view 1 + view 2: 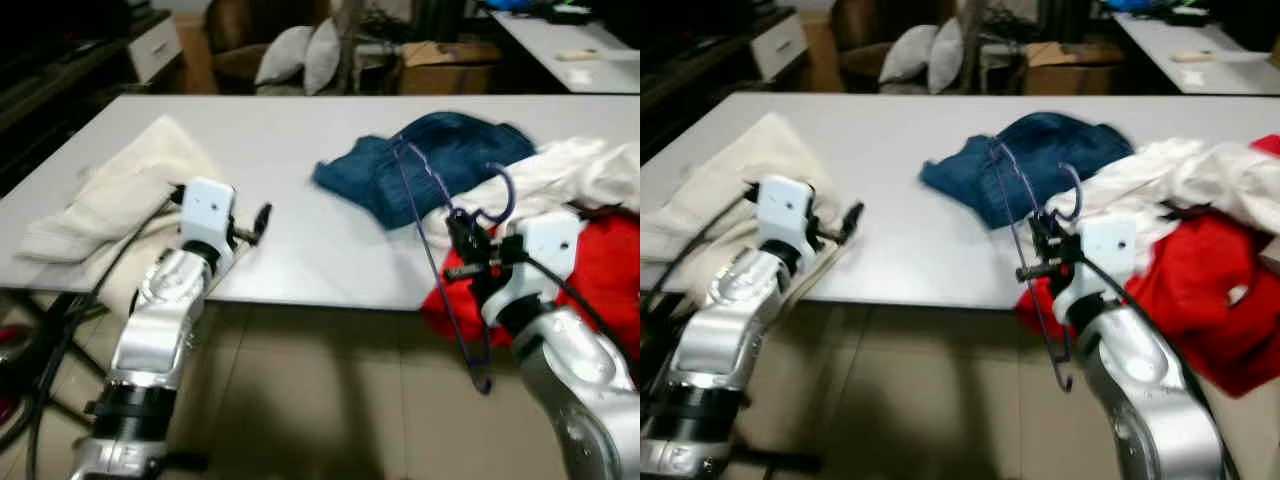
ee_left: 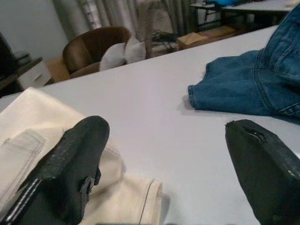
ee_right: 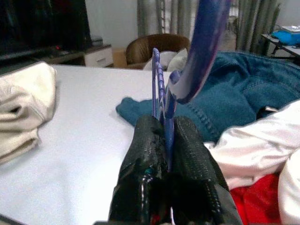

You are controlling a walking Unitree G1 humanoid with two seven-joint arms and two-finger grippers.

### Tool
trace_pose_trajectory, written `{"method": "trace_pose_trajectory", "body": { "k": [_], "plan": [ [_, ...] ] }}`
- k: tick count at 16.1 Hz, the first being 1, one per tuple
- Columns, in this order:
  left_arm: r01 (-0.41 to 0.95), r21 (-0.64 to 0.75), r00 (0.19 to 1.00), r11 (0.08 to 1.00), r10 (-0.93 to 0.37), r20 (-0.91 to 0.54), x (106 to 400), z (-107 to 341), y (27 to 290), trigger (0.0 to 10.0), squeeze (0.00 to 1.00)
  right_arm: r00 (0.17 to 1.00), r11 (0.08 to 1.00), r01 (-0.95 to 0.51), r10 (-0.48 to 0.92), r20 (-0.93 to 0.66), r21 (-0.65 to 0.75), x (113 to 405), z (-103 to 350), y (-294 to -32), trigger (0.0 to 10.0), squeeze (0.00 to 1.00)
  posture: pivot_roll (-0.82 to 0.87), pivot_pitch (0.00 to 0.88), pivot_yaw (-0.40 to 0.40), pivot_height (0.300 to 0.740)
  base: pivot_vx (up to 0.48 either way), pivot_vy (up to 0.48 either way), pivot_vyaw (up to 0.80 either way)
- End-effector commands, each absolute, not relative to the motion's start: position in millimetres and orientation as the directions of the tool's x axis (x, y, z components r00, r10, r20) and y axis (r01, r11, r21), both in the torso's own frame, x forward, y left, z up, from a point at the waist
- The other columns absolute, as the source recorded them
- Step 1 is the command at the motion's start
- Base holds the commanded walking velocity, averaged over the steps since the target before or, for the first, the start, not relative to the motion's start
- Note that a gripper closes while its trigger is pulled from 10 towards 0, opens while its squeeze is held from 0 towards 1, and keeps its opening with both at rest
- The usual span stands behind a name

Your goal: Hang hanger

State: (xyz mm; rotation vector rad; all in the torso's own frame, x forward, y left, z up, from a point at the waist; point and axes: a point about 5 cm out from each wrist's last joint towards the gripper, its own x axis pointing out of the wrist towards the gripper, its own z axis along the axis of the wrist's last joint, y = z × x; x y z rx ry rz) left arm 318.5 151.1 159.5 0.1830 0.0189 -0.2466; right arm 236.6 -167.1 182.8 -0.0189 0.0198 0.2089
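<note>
A purple hanger is being clenched by the right gripper beside the blue jeans on the table; the left gripper is being held released near the cream garment.

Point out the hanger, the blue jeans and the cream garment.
hanger (image 1: 432, 240): left eye view, on its long purple wire side.
blue jeans (image 1: 440, 150): left eye view, middle of the denim heap.
cream garment (image 1: 120, 195): left eye view, centre of the folded cloth.

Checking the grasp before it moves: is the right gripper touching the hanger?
Touching. The right wrist view shows the right gripper shut on the purple hanger.
</note>
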Motion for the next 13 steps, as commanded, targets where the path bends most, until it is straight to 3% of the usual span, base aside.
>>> {"method": "trace_pose_trajectory", "body": {
  "k": [1,5,8,13],
  "plan": [
    [0.236,0.199,0.972,0.951,-0.235,-0.031,317,164,153,10.0,0.0,0.976,0.976,-0.215,0.215,-0.016,-0.007,239,182,-166,10.0,0.0,-0.06,0.0,0.049,0.74,0.0,0.394,0.0],
    [0.229,0.199,0.973,0.953,-0.225,-0.04,314,161,154,10.0,0.0,0.975,0.976,-0.218,0.218,-0.037,0.004,240,175,-166,10.0,0.0,-0.06,0.0,0.052,0.74,0.0,0.395,0.0],
    [0.266,-0.003,0.964,0.964,-0.266,0.007,315,163,143,10.0,0.0,0.979,0.981,-0.189,0.192,-0.074,0.039,237,165,-170,10.0,0.0,-0.07,0.0,0.076,0.74,0.0,0.0,0.0],
    [0.313,0.054,0.95,0.948,-0.312,-0.025,321,157,138,10.0,0.0,0.992,0.994,-0.107,0.107,-0.071,0.003,235,158,-181,10.0,0.0,-0.1,0.0,0.108,0.74,0.114,0.0,0.0]
  ]
}}
